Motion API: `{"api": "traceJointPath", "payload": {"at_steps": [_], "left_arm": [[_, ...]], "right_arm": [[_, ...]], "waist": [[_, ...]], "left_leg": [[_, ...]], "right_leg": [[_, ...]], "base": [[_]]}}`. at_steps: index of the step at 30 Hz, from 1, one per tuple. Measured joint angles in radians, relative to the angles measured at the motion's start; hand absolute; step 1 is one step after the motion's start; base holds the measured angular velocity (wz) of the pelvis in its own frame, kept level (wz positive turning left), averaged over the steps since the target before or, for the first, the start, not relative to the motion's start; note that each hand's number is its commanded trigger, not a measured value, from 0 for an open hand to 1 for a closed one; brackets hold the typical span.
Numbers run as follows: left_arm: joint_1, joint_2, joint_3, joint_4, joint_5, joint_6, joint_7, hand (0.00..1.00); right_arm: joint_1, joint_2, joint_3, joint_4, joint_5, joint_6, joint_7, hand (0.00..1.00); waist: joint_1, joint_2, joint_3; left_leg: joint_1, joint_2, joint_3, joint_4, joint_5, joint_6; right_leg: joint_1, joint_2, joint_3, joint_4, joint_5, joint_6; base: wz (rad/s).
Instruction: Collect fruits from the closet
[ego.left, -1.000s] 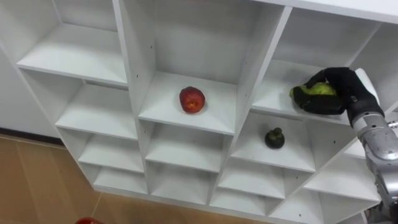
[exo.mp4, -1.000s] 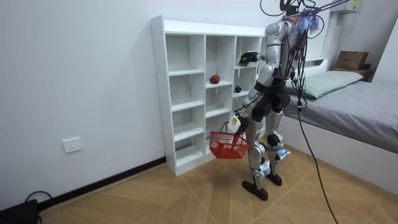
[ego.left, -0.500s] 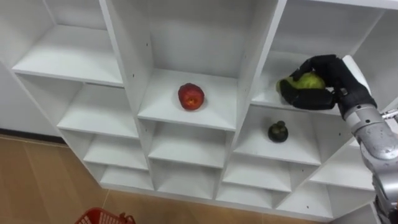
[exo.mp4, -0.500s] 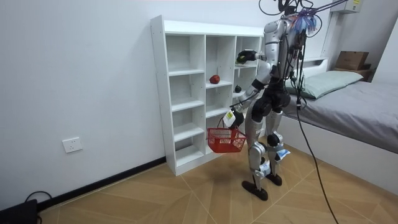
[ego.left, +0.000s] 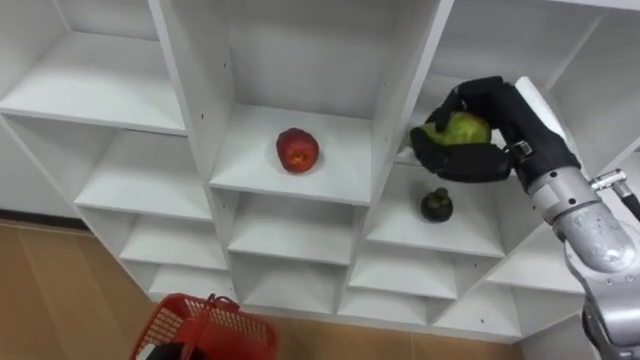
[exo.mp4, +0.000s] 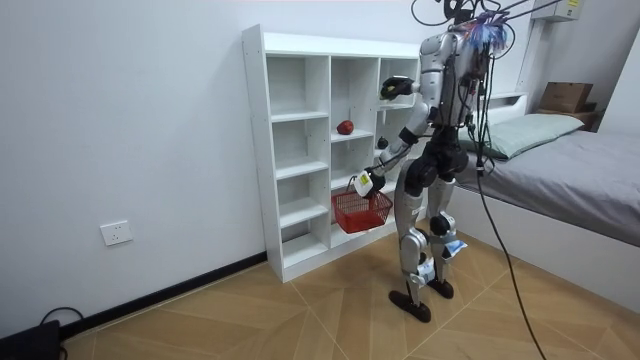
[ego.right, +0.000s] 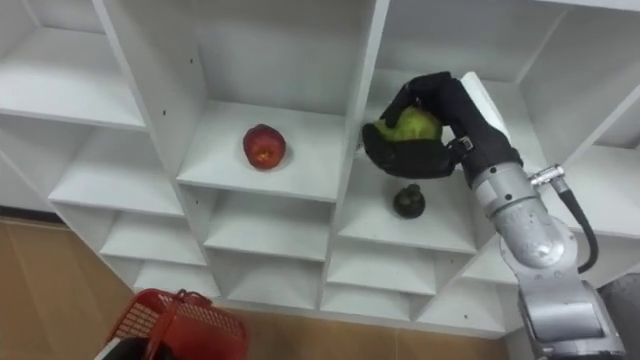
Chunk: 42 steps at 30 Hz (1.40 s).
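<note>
My right hand (ego.left: 497, 128) is shut on a green fruit (ego.left: 456, 127) and holds it in front of the white closet's (ego.left: 184, 90) upper right compartment. In the middle compartment a red apple (ego.left: 297, 150) lies on the shelf. A small dark green fruit (ego.left: 435, 205) sits one shelf lower on the right, just below my right hand. Low in the view hangs a red basket (ego.left: 208, 328). In the room view my left hand (exo.mp4: 365, 183) grips the red basket (exo.mp4: 362, 211) by its handle, at hip height in front of the closet (exo.mp4: 256, 150). I stand facing the shelves.
The closet's other compartments (ego.left: 120, 70) hold nothing. A bed (exo.mp4: 590, 165) with a pillow stands at the room view's right, close behind me, with a cardboard box (exo.mp4: 566, 96) beyond it. Wooden floor (exo.mp4: 300, 320) lies open at the room view's left.
My right hand has drawn the green fruit out of the upper right compartment, toward me and to the left. My left hand has lifted the red basket up towards the shelves.
</note>
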Motion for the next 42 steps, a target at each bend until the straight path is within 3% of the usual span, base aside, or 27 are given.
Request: {"api": "traceJointPath", "payload": {"at_steps": [4,11,16,21,23,28,31,34,42], "left_arm": [[-0.007,-0.013,-0.019,-0.029,-0.015,-0.003,0.0,1.0],[-0.037,-0.025,-0.018,-0.029,-0.015,-0.003,-0.003,1.0],[-0.074,-0.035,-0.031,-0.049,-0.028,-0.007,0.001,1.0],[-0.111,-0.043,-0.056,-0.049,-0.073,-0.036,0.025,1.0],[-0.122,-0.044,-0.083,-0.065,-0.102,-0.04,0.037,1.0],[-0.164,-0.053,-0.129,-0.07,-0.153,-0.04,0.037,1.0],[-0.2,-0.053,-0.148,-0.078,-0.174,-0.046,0.035,1.0],[-0.225,-0.057,-0.149,-0.078,-0.191,-0.047,0.021,1.0],[-0.233,-0.062,-0.153,-0.144,-0.192,-0.047,0.015,1.0]], "right_arm": [[0.045,0.025,0.005,-0.057,0.007,0.001,0.034,1.0],[0.132,0.04,0.011,-0.098,-0.021,0.007,0.094,1.0],[0.145,0.064,0.081,-0.085,-0.022,0.013,0.143,1.0],[0.145,0.086,0.115,-0.036,-0.016,0.012,0.166,1.0],[0.145,0.114,0.123,0.026,-0.016,0.012,0.17,1.0],[0.144,0.143,0.168,0.109,-0.013,0.021,0.187,1.0],[0.128,0.147,0.191,0.119,-0.013,0.021,0.19,1.0],[0.104,0.154,0.198,0.137,-0.014,0.021,0.191,1.0],[0.083,0.154,0.205,0.152,-0.015,0.022,0.19,1.0]], "waist": [[-0.002,0.015,-0.0067],[0.003,0.026,-0.0063],[0.002,0.02,-0.0032],[0.003,0.008,-0.002],[0.002,0.003,-0.0036],[0.0,0.001,0.0007],[0.002,-0.001,0.0088],[0.001,0.001,0.0098],[0.008,0.017,0.0186]], "left_leg": [[0.003,0.0,0.003,-0.003,0.0,0.0],[0.007,0.002,0.01,-0.006,0.0,0.0],[-0.018,0.002,0.018,0.004,0.002,0.002],[-0.036,0.002,0.015,0.018,0.003,0.003],[-0.064,0.001,0.013,0.032,0.002,0.004],[-0.117,0.002,0.007,0.047,0.003,0.005],[-0.134,0.003,0.002,0.052,0.004,0.005],[-0.146,0.002,0.002,0.055,0.003,0.005],[-0.208,0.003,0.0,0.083,0.003,0.005]], "right_leg": [[-0.002,0.001,0.022,0.001,0.001,0.0],[-0.015,0.002,0.026,0.016,0.001,0.0],[-0.042,0.002,0.036,0.034,0.003,-0.002],[-0.058,0.001,0.041,0.038,0.004,-0.002],[-0.081,0.0,0.04,0.045,0.004,-0.001],[-0.129,-0.002,0.025,0.06,0.006,-0.002],[-0.15,-0.003,0.026,0.068,0.006,-0.003],[-0.161,-0.002,0.027,0.068,0.007,-0.004],[-0.224,-0.003,0.023,0.101,0.007,-0.004]], "base": [[-0.03],[-0.06],[-0.08],[0.01],[0.0],[0.03],[0.0],[-0.01],[0.01]]}}
